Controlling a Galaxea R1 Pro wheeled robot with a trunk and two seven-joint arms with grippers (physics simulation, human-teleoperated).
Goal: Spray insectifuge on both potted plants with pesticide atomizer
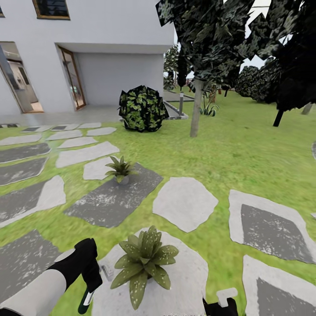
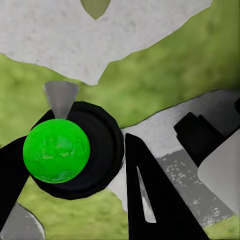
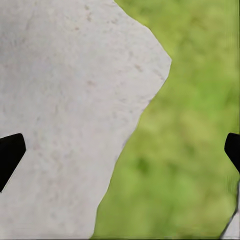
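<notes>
Before us spreads the garden (image 1: 228,149), lawn broken by flat stepping stones (image 1: 184,202), with the white house (image 1: 114,48) at eleven o'clock and a round dark bush (image 1: 142,109) near twelve. Of the two potted plants, the far one (image 1: 119,169) stands on a dark stone between eight and nine, well apart from us; the near one (image 1: 145,261) sits on a pale stone just ahead, at six.

Our left gripper (image 1: 90,281) hangs at seven o'clock, just beside that near plant, its jaws pinching the pesticide atomizer (image 1: 86,300). The bottle's long axis runs steeply downward; the left wrist view looks along it, onto its round green end (image 2: 56,150) between the fingers. The near plant lies toward three o'clock from the bottle, so we judge the left arm the one to spray, once the nozzle is turned toward the leaves.

Our right gripper (image 3: 120,150) hovers over stone and grass, jaws spread wide with nothing between them.
</notes>
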